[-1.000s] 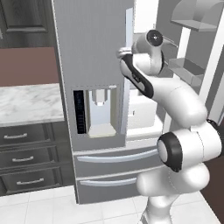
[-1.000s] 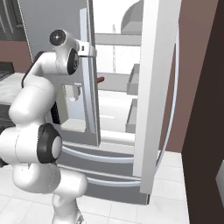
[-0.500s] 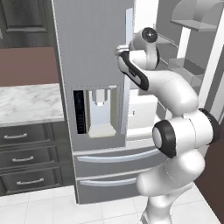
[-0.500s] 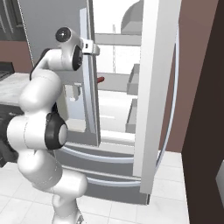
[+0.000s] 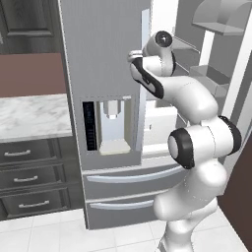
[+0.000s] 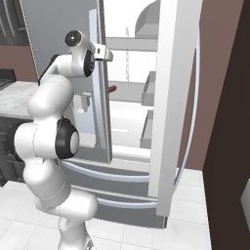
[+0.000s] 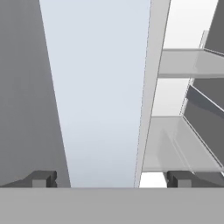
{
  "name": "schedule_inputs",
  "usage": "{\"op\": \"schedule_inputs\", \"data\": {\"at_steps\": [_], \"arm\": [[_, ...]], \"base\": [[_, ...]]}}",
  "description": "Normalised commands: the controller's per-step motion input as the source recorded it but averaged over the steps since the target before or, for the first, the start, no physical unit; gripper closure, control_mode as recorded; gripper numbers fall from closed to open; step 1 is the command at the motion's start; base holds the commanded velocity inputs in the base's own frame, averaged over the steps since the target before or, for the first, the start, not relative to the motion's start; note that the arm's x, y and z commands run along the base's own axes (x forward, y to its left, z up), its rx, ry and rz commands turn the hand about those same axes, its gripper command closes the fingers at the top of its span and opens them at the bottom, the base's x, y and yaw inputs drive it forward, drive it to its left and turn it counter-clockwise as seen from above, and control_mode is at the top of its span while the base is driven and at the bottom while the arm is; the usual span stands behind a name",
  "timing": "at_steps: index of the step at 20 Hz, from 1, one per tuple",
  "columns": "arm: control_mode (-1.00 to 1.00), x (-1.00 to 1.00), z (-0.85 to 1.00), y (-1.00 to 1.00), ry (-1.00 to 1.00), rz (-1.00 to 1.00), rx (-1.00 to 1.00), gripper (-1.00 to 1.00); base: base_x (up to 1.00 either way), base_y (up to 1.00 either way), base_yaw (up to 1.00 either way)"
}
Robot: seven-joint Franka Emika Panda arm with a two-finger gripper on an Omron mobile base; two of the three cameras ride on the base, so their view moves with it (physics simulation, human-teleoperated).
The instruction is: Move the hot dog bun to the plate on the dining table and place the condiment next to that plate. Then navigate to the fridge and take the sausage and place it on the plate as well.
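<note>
The sausage (image 6: 113, 89) lies on a fridge (image 5: 103, 74) shelf, just past the left door's edge — fetching it is the step in hand. The gripper (image 7: 111, 178), fingers wide and empty, faces that edge — it likely must swing right, then reach in.

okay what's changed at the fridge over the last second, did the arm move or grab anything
The arm's hand end has moved up and in toward the fridge, and the gripper now straddles the edge of the left door, jaws wide open, nothing grasped. The fridge's right door stands open as before, and the sausage lies untouched on its shelf. The base has not moved.
</note>
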Motion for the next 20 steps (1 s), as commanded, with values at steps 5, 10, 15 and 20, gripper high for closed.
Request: {"op": "schedule_inputs", "data": {"at_steps": [5, 10, 15, 20], "arm": [[-1.0, 0.2, -0.12, 0.0, 0.0, 0.0, 0.0, -1.0], [-1.0, 0.25, -0.2, 0.0, 0.0, 0.0, 0.0, 1.0], [-1.0, 0.28, -0.24, 0.02, 0.0, 0.0, 0.0, 1.0], [-1.0, 0.1, -0.21, 0.0, -0.01, 0.0, 0.0, 1.0]], "base": [[0.0, 0.0, 0.0], [0.0, 0.0, 0.0], [0.0, 0.0, 0.0], [0.0, 0.0, 0.0]]}}
